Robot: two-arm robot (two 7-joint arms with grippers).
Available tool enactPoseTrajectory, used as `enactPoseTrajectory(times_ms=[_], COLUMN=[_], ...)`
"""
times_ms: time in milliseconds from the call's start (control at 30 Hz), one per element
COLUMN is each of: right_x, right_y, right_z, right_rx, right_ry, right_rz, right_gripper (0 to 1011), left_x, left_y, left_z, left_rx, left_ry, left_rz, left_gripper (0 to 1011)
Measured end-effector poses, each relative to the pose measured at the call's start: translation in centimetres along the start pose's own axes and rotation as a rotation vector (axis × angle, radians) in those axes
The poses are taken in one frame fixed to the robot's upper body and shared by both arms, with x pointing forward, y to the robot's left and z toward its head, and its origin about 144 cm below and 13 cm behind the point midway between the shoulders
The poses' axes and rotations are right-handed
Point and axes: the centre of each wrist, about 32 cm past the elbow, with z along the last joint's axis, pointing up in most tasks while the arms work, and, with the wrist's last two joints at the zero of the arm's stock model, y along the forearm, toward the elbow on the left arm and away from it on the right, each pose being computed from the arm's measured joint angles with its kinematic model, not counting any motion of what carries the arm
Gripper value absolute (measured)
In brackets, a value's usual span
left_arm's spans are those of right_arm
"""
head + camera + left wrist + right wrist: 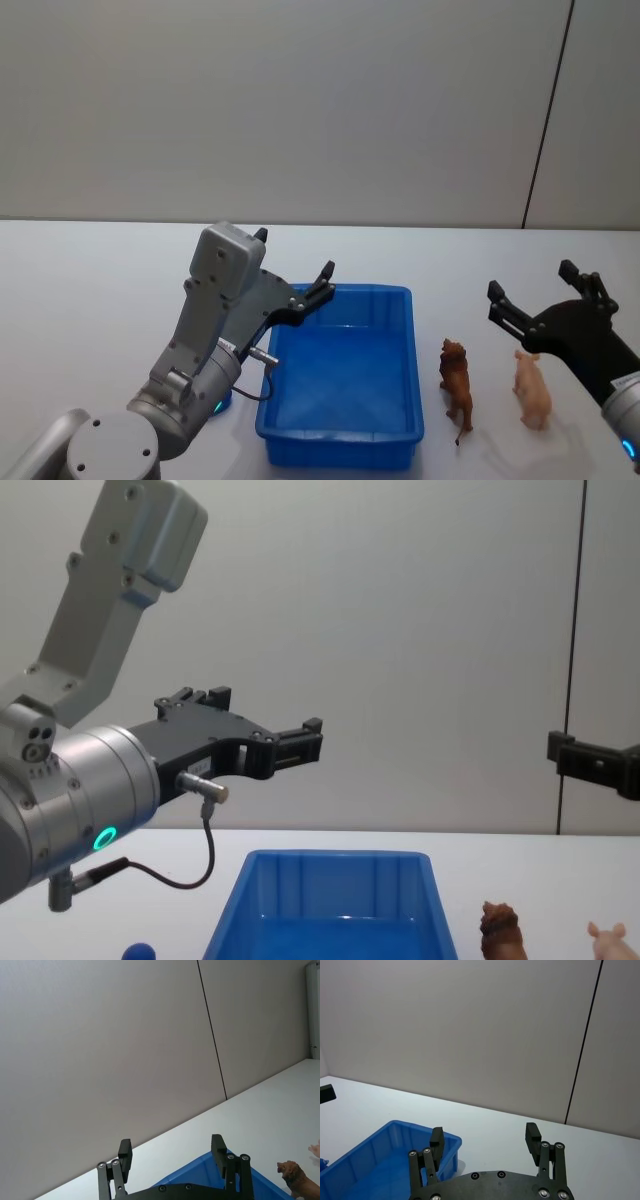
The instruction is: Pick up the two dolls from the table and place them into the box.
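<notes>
Bright blue plastic makes up the rectangular, thick-rimmed bin (340, 440) at the middle of the plain white surface (90, 290) in the head view. Just right of it stands the shaggy dark brown animal doll (456, 378). The pale pink small-eared doll (532, 390) stands farther right, apart from the first, and both are outside the bin. The left pincer (293, 254) is raised by the bin's far left corner, and the right pincer (531, 280) is raised behind the dolls. The left wrist view has the left pincer's fingers spread wide with nothing between them, the bin's corner and the brown doll beyond. The right wrist view has the right pincer equally wide and empty. From the chest, both pincers hang high above the surface, and a small round blue ball (138, 951) lies left of the bin.
</notes>
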Motion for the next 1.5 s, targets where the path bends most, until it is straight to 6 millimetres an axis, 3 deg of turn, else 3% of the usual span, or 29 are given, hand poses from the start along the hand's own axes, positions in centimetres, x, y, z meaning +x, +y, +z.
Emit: enactPoseTrajectory(times_ms=[633,1500], right_x=[-2.3,-1.5], right_y=[0.1,3.4], right_z=[0.1,-4.0], right_rx=[-0.153,-0.384], right_ry=[-0.017,-0.022], right_rz=[-0.126,-0.204], right_gripper=[1001,1001], left_x=[0.0,0.0], left_y=[0.0,0.0], left_z=[0.0,0.0], left_rx=[0.000,0.000], left_ry=[0.000,0.000], left_rz=[0.000,0.000], left_gripper=[1001,1001])
